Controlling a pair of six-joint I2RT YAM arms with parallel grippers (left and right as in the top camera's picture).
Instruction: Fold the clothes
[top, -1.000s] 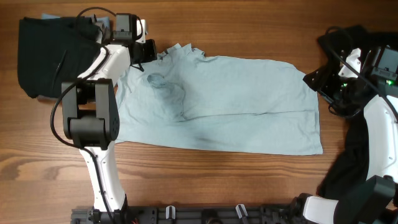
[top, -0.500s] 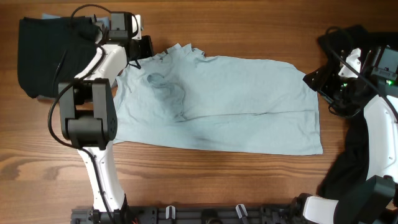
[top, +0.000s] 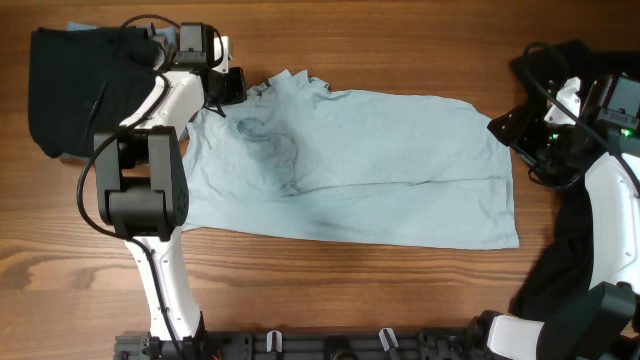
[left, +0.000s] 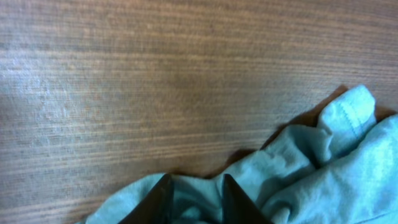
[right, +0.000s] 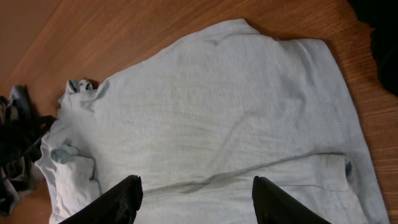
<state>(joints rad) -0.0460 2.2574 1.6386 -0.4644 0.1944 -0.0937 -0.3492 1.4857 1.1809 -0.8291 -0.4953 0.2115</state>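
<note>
The pale light-blue T-shirt (top: 380, 160) lies spread flat across the middle of the table, partly folded, with a crumpled patch near its collar. My left gripper (top: 232, 85) sits at the shirt's upper-left corner. In the left wrist view its dark fingers (left: 160, 199) stand narrowly apart over bunched blue fabric (left: 348, 168), so the left gripper (left: 196, 180) is open. The right gripper (top: 505, 128) hovers by the shirt's right edge. From the right wrist, that gripper (right: 196, 180) is partly open above the shirt (right: 205, 106), holding nothing. A black T-shirt (top: 75, 90) lies at the far left.
Another dark cloth (top: 570, 250) is heaped at the right edge beside the right arm, also seen as dark cloth (right: 382, 37) in the right wrist view. Bare wooden table (top: 330, 290) runs along the front, with a black rail at its edge.
The left gripper's jaws have parted, and it shifted slightly at the shirt's upper-left corner. The cloth near the collar settled a little. The right arm has not moved.
</note>
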